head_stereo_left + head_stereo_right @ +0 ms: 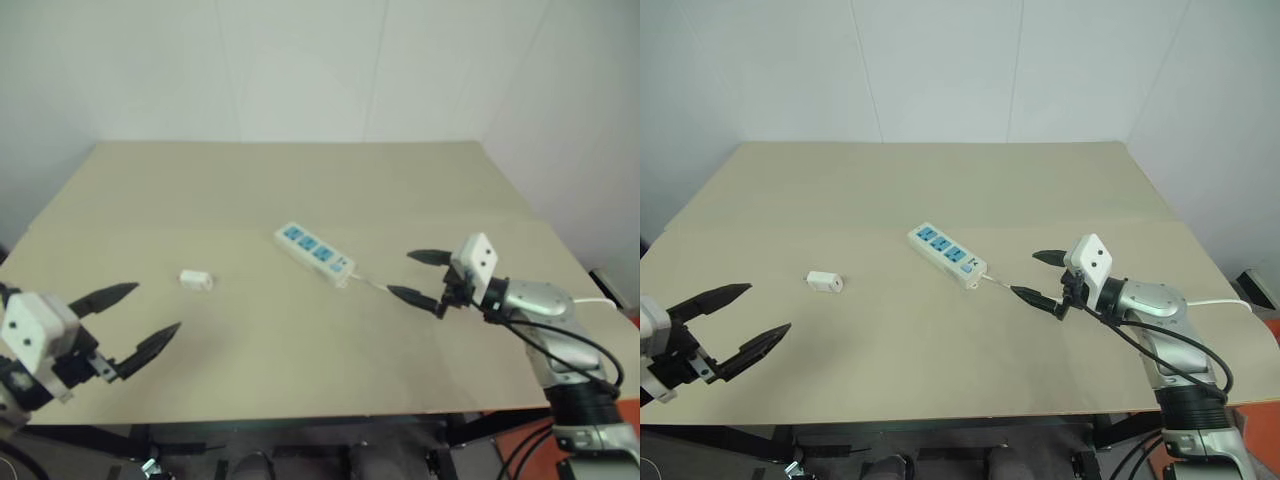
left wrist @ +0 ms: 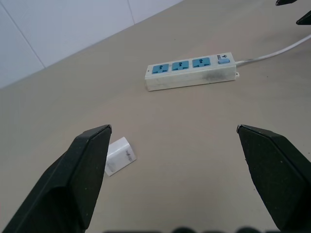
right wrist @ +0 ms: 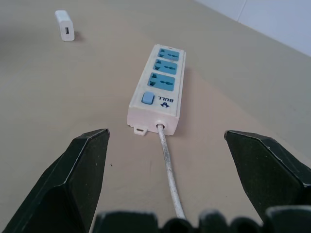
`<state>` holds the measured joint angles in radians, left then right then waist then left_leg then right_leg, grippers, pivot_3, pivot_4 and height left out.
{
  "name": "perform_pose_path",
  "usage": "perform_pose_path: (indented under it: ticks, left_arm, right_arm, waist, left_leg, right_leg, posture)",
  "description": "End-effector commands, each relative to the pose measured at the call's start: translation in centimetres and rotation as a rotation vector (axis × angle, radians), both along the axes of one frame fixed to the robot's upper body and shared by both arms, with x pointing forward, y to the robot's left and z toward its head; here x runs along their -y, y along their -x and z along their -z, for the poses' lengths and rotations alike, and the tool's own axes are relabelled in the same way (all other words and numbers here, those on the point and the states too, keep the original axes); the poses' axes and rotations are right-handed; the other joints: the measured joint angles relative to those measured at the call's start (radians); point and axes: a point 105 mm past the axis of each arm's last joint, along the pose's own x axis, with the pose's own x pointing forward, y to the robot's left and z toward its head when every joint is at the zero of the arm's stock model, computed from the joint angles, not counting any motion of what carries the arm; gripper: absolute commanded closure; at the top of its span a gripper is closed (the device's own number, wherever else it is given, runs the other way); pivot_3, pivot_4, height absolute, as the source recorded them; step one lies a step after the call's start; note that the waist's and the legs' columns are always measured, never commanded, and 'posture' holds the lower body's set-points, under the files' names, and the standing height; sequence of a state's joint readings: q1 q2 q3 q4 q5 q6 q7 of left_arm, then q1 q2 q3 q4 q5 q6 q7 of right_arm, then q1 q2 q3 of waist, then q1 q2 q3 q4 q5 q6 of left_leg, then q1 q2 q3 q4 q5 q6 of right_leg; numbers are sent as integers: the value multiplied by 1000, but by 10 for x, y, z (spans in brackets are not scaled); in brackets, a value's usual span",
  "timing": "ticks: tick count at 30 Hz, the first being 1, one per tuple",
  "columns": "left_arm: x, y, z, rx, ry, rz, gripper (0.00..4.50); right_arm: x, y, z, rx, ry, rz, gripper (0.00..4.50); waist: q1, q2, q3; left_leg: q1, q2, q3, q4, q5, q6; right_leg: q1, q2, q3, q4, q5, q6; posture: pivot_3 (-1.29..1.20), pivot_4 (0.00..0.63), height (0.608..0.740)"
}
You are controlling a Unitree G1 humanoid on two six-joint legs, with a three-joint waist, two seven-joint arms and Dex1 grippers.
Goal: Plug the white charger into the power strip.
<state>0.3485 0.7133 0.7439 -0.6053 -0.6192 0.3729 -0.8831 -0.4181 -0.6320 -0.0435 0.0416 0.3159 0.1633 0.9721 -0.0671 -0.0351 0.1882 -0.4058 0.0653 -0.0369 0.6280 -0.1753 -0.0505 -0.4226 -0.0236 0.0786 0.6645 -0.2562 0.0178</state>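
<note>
The power strip [image 1: 314, 253], a white bar with three blue sockets, lies flat near the middle of the tan table, its thin cord [image 3: 167, 167] running toward my right gripper. The white charger [image 1: 196, 280], a small block, lies on its side to the strip's left. My left gripper [image 1: 138, 321] hovers open above the table's near left corner, a short way from the charger [image 2: 119, 156]. On the right, my right gripper [image 1: 422, 276] stands open just to the right of the strip's switch end [image 3: 154, 104], over the cord, holding nothing.
The table [image 1: 300, 190] is a broad tan board against a white wall, with its front edge close to both grippers. A white cable [image 1: 1220, 301] trails off the right side by my right arm.
</note>
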Motion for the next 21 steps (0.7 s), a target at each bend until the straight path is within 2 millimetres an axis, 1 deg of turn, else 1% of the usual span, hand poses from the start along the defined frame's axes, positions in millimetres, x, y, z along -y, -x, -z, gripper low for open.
perform_pose_path:
  ticks: [1, 8, 11, 14, 18, 21]
  left_arm:
    - [4, -1, -7, 40, -31, 18, 0]
    - [4, -4, -6, 46, -26, 32, 0]
    - [7, -6, -5, 47, -24, 43, 0]
    - [9, -8, -5, 47, -23, 54, 0]
    - [13, -11, -3, 47, -17, 69, 0]
    - [16, -12, -2, 48, -13, 77, 0]
  right_arm:
    - [-4, 1, -12, 58, -4, -13, 45]
    - [-6, 1, -8, 52, -5, -8, 45]
    - [-13, -4, -3, 46, -3, 11, 45]
    - [-23, -14, 5, 40, 25, 54, 45]
    - [-38, -43, 22, -6, 78, 176, 45]
    - [-43, -58, 32, -49, 110, 233, 45]
  waist:
    - [0, 0, 0]
    - [0, 0, 0]
    - [0, 0, 0]
    - [-3, 0, 0]
    - [-6, 0, 0]
    - [-4, 0, 0]
  left_leg:
    - [0, 0, 0, 0, 0, 0]
    - [0, 0, 1, 0, 0, 0]
    - [0, 0, 2, 0, 0, 0]
    - [1, 0, 2, 0, 0, 0]
    - [1, 0, 4, 0, 0, 0]
    - [1, 0, 5, 0, 0, 0]
  right_leg:
    - [0, 0, 0, 0, 0, 0]
    - [0, 0, 1, 0, 1, 1]
    - [-1, 0, 2, 0, 1, 1]
    - [-1, 1, 3, 0, 1, 1]
    - [-2, 1, 5, 0, 3, 3]
    - [-2, 1, 6, 0, 4, 4]
  posture:
    - [0, 150, 740]
    - [0, 150, 740]
    - [0, 150, 740]
    - [0, 150, 740]
    - [0, 150, 740]
    - [0, 150, 740]
